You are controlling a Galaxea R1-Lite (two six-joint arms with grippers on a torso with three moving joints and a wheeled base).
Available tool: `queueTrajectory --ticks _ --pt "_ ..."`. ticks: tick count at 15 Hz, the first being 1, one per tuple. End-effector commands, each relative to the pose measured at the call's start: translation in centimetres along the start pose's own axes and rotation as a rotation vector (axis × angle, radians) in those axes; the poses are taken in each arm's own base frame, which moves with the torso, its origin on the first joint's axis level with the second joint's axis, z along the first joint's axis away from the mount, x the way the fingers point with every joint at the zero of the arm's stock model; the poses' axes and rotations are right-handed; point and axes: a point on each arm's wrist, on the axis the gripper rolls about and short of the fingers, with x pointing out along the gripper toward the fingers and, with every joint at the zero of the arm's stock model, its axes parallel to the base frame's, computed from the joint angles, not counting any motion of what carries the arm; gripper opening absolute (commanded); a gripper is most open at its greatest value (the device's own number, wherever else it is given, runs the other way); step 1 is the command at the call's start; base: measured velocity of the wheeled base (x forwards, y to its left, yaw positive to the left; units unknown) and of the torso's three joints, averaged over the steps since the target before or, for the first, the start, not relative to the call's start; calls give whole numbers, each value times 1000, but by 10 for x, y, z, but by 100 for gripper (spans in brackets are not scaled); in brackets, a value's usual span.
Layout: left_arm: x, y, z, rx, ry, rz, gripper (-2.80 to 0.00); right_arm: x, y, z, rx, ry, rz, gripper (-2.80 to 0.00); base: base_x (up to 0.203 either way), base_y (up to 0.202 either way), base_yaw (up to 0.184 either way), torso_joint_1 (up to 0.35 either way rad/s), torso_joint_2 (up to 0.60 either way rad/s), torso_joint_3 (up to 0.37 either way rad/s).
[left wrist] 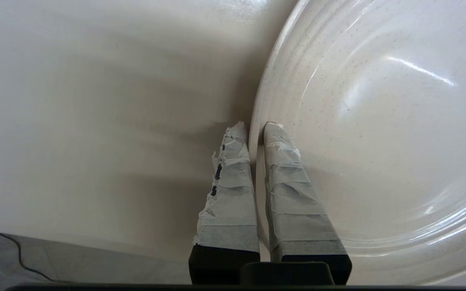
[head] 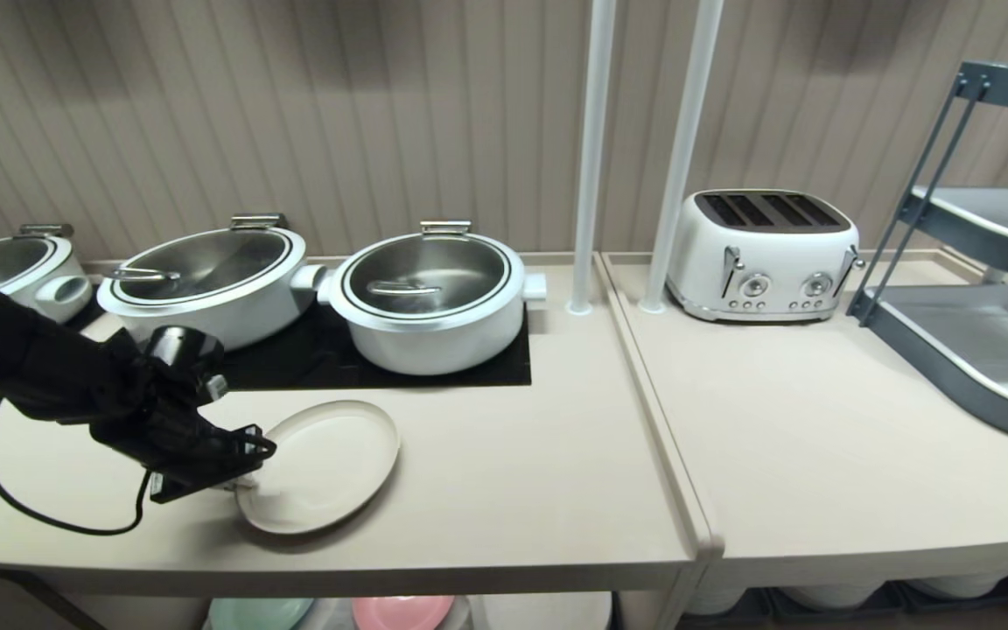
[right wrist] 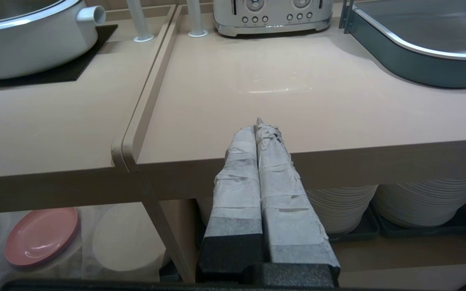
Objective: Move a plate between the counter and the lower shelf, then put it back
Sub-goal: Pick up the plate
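The cream plate (head: 329,464) lies on the counter (head: 486,490) in front of the black cooktop panel (head: 311,363). My left gripper (head: 246,477) is shut on the plate's left rim. In the left wrist view one taped finger (left wrist: 229,190) sits outside the rim and the other finger (left wrist: 293,194) lies inside the plate (left wrist: 378,121), with the left gripper (left wrist: 253,127) pinching the rim between them. My right gripper (right wrist: 257,125) hangs shut and empty before the neighbouring worktop's front edge. The lower shelf (right wrist: 95,242), with its white cloth, shows below the counter.
Three white pots (head: 430,297) stand on the cooktop behind the plate. A raised lip (head: 653,411) separates the counter from the worktop holding a white toaster (head: 762,254) and grey tiered trays (head: 968,350). Two white poles (head: 591,157) rise at the back. Pink (right wrist: 41,236) and mint plates lie below.
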Motion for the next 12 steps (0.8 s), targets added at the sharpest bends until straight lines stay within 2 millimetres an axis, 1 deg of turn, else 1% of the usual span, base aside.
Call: queueTrajectory --ticks 1,6,12 --pt "0 1 -1 -3 4 5 -280 0 0 0 0 0 0 -280 0 0 0 0 0 0" --pt "-4 0 -1 -28 -5 1 -280 0 0 0 0 0 0 -280 0 0 0 0 0 0" --pt "-23 -3 -2 -113 -39 -29 -280 0 0 0 0 0 0 -280 0 0 0 0 0 0"
